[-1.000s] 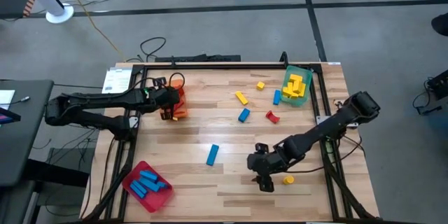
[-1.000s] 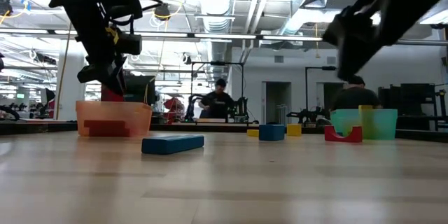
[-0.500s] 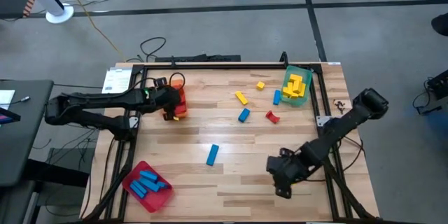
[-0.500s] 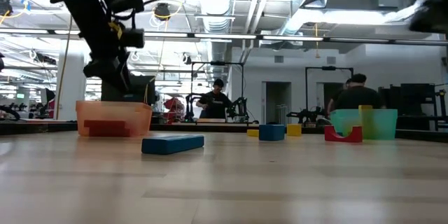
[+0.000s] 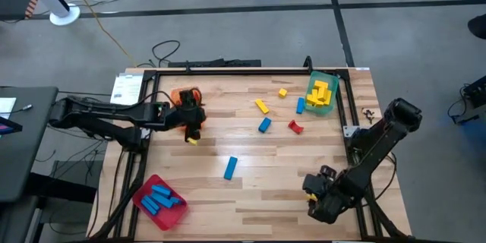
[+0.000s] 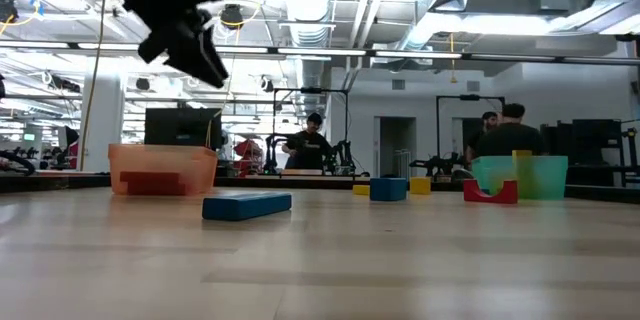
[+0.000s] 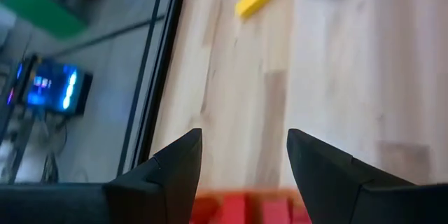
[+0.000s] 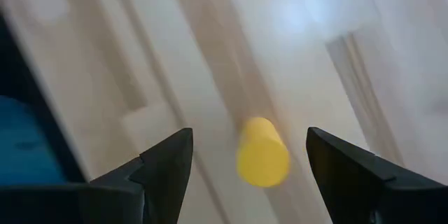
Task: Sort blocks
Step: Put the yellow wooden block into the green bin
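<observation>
My left gripper [image 5: 193,124] [image 7: 245,136] hangs open above the near side of the orange tray [image 5: 184,96], with nothing between its fingers; red blocks [image 7: 245,206] lie in the tray just below them. My right gripper [image 5: 317,196] [image 8: 248,134] points down, open, near the table's near right corner. A round yellow block [image 8: 262,152] lies on the wood between its fingers, untouched. Loose on the table are a blue bar [image 5: 230,168], a blue block [image 5: 264,124], a yellow bar [image 5: 262,106] and a red arch [image 5: 295,127].
A green tray [image 5: 321,93] with yellow blocks stands at the far right; a small yellow block [image 5: 282,92] and a blue one [image 5: 300,105] lie beside it. A red tray [image 5: 159,201] of blue blocks sits at the near left corner. People stand in the room behind.
My left gripper has opened over the orange tray, and the red block it held no longer shows between its fingers; it has then risen and swung toward the near edge. My right gripper has travelled toward the table's right edge, rolling its wrist, and now stands over the yellow block.
</observation>
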You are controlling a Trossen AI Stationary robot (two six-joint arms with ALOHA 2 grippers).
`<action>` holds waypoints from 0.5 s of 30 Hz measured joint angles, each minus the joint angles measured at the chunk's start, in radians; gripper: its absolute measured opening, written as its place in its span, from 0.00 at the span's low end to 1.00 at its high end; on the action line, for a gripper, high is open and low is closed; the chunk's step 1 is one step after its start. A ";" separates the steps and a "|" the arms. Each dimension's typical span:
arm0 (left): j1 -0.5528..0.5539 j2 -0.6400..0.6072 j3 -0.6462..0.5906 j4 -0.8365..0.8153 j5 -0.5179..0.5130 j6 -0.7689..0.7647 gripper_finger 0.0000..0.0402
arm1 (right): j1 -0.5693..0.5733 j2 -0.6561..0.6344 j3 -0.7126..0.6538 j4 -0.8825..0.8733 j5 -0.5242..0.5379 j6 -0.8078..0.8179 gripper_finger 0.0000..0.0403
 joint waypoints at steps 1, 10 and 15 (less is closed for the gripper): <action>-0.019 0.000 0.001 0.010 0.000 0.003 0.51 | 0.005 0.012 -0.002 -0.014 0.000 0.015 0.72; -0.128 0.000 0.002 0.041 -0.012 0.007 0.51 | 0.029 0.073 -0.003 -0.032 -0.002 0.048 0.72; -0.163 0.000 0.002 0.063 -0.016 0.000 0.51 | 0.027 0.105 -0.003 -0.037 -0.005 0.054 0.72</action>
